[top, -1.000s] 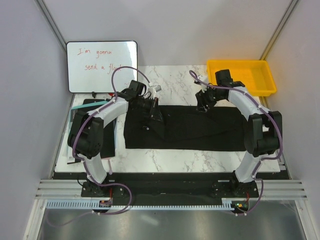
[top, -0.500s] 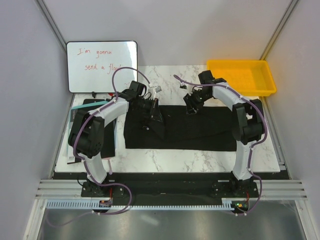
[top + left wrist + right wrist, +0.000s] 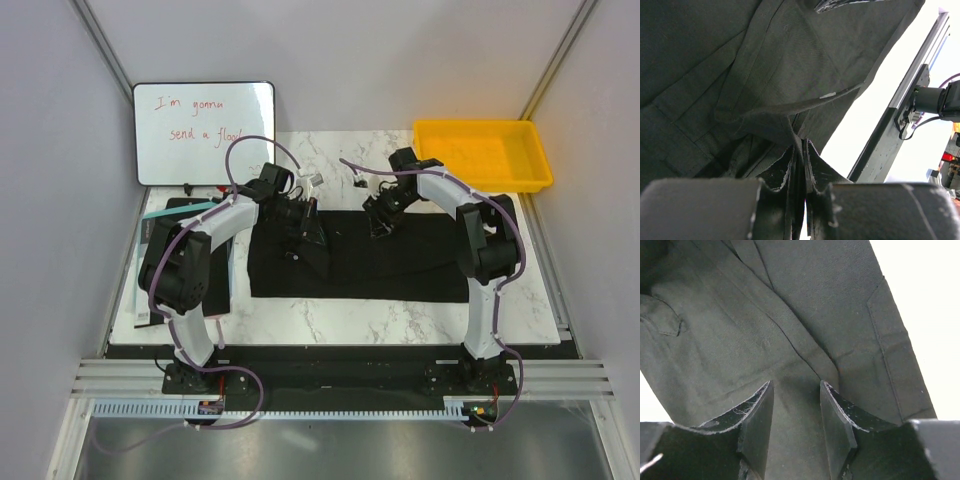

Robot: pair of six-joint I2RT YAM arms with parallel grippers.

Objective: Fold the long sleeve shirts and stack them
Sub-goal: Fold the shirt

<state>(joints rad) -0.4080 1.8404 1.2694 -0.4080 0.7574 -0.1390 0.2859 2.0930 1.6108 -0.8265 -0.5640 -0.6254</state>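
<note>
Top view: black shirt point(image 3: 400, 265) spread as a wide flat rectangle across the middle of the bench point(image 3: 330, 320); both arms reaching in over its far edge, well apart.
Left wrist view: left pincer point(image 3: 801, 150) pressed together on a pinched ridge of shirt cloth, raised off the layer beneath; hem edge and stitched folds plain here, unreadable from above.
Right wrist view: right pincer point(image 3: 796, 405) spread apart, shirt cloth showing between the fingers; touching or just above, cannot tell.
Tray: yellow tray point(image 3: 485, 155) at far right corner of bench, just beyond the shirt; plain yellow floor showing.
Whiteboard: whiteboard point(image 3: 204, 132) propped at far left, red handwriting.
Cloth: matte, woven, soft, creased; long straight seams.
Fingers: black, stiff, scuffed pale along the edges.
Bench top: smooth, white marble pattern.
</note>
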